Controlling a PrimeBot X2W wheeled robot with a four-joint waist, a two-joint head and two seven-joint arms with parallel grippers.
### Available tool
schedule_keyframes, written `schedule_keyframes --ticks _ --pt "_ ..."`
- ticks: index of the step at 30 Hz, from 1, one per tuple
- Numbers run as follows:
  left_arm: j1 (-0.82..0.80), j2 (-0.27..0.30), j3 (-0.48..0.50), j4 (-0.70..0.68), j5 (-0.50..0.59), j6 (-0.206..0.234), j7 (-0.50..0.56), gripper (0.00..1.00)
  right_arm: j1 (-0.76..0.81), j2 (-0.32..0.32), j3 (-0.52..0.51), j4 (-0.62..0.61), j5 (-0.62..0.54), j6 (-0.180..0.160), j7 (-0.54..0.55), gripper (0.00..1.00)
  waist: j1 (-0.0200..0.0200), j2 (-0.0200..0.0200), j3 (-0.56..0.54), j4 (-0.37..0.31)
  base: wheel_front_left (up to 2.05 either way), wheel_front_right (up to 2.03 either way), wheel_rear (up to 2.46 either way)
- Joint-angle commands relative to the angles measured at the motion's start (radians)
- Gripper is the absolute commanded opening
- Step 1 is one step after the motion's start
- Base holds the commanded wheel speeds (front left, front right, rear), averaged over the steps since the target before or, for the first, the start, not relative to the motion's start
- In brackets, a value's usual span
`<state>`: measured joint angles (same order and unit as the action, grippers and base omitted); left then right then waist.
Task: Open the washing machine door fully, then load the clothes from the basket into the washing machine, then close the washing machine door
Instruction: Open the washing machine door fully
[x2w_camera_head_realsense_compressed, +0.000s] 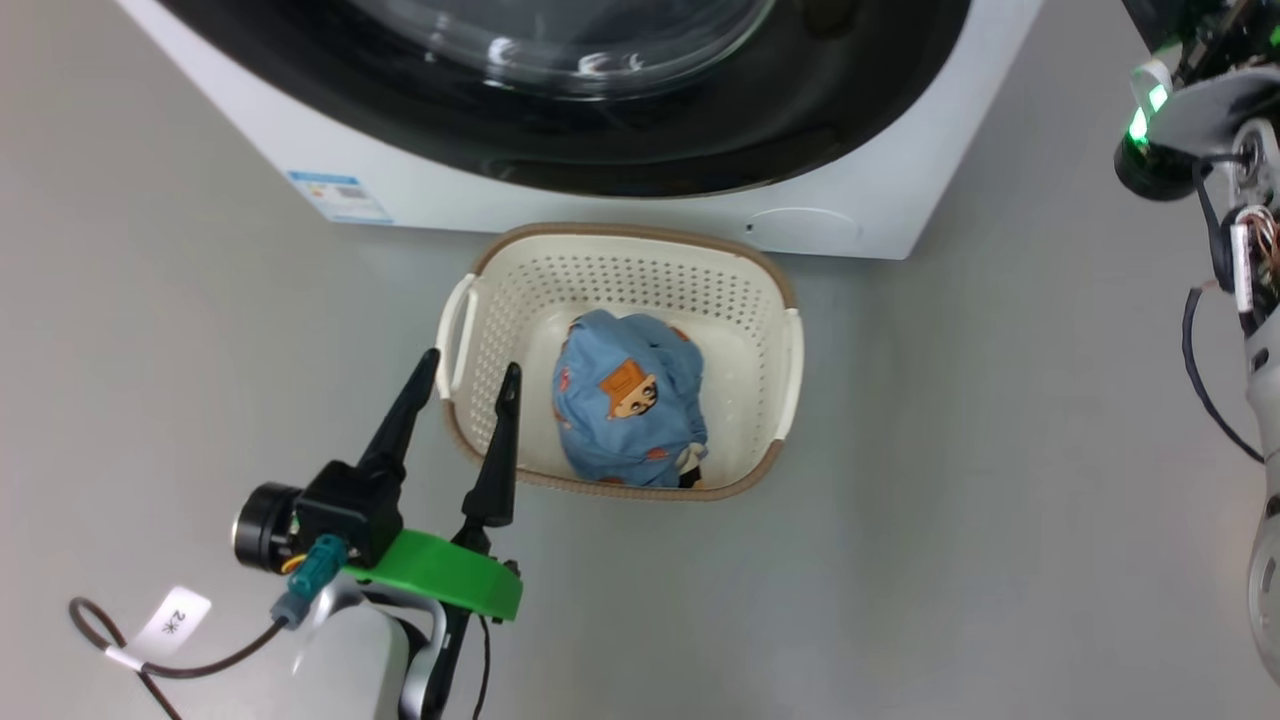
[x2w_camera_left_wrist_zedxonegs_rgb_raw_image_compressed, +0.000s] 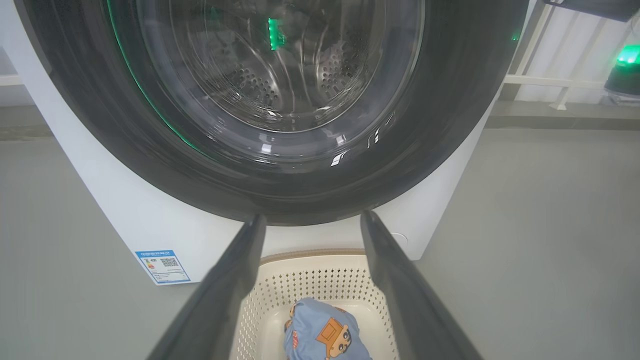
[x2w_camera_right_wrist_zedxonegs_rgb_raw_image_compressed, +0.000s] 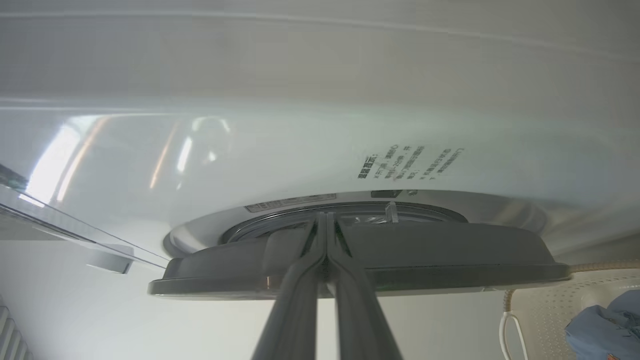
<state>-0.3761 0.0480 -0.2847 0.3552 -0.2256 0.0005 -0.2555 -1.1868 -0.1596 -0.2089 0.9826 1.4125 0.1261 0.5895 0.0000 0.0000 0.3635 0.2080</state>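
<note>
The left gripper (x2w_camera_head_realsense_compressed: 472, 360) was wide open, and its two long dark fingers held nothing. In the head view, its tips showed over the left end of the small cream-white plastic basket with little holes and a brown rim (x2w_camera_head_realsense_compressed: 630, 232). One tip was by the left handle and the other was over the inside wall. I could not tell how high above the basket it hung.

The light blue clothes with orange-and-black cartoon figures (x2w_camera_head_realsense_compressed: 625, 410) lay in a bundle inside the basket, near the middle. In the left wrist view, they showed low between the two fingers.

The basket sat on the plain grey floor (x2w_camera_head_realsense_compressed: 1000, 450), just in front of the big white washing machine (x2w_camera_head_realsense_compressed: 560, 215). A small blue label sticker (x2w_camera_head_realsense_compressed: 338, 196) was on the machine's lower front corner.

The right gripper (x2w_camera_right_wrist_zedxonegs_rgb_raw_image_compressed: 324, 216) was closed, with both fingers pressed together. Its tips were at the edge of the large round door with the shiny black rim and clear glass window (x2w_camera_head_realsense_compressed: 700, 150). I could not tell if they touched it. The door looked closed or nearly closed against the machine.
</note>
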Motion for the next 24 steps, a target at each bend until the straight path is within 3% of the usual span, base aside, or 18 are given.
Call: schedule_keyframes --ticks 1,12,24 --pt "-0.026 0.015 0.026 -0.017 0.01 -0.003 -0.006 1.0 -0.038 0.013 0.017 -0.013 -0.013 0.005 0.005 0.0 0.0 0.0 0.015 0.023 0.0 0.0 0.0" --pt "-0.057 0.004 0.003 -0.016 0.002 -0.011 -0.006 1.0 -0.146 -0.016 0.056 0.087 -0.079 0.005 -0.016 0.0 0.0 0.0 0.05 0.09 0.0 0.0 0.0" --pt "-0.065 0.002 -0.014 -0.015 -0.025 0.005 -0.006 1.0 -0.189 -0.013 0.093 0.142 -0.111 0.005 0.019 0.0 0.0 0.0 0.071 0.103 0.0 0.0 0.0"
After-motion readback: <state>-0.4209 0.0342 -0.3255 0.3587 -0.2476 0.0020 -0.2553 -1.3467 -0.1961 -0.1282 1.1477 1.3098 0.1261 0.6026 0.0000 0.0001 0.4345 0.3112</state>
